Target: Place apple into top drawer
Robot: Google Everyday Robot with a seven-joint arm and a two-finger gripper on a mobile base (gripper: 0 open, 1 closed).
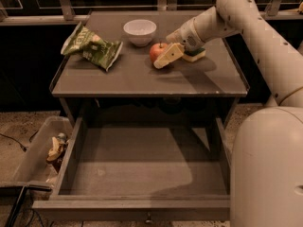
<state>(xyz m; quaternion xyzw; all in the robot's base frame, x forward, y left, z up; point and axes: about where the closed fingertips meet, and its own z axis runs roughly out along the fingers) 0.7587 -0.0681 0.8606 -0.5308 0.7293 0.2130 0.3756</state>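
The red apple (155, 51) sits near the middle of the grey table top (118, 77), just in front of the white bowl. My gripper (161, 56) reaches in from the right and is starting to close around the apple. Its pale near finger (169, 56) lies across the apple's right front, and the other finger shows above and behind the apple. The top drawer (142, 171) is pulled fully open below the table. Its flat grey bottom is bare, and its small round knob (149, 217) shows at the lower edge.
A white bowl (140, 31) stands at the back of the table. A green chip bag (92, 45) lies at the left and a yellow-green sponge (195, 55) sits behind my wrist. A clear plastic bin (35, 155) with trash stands on the floor left of the drawer.
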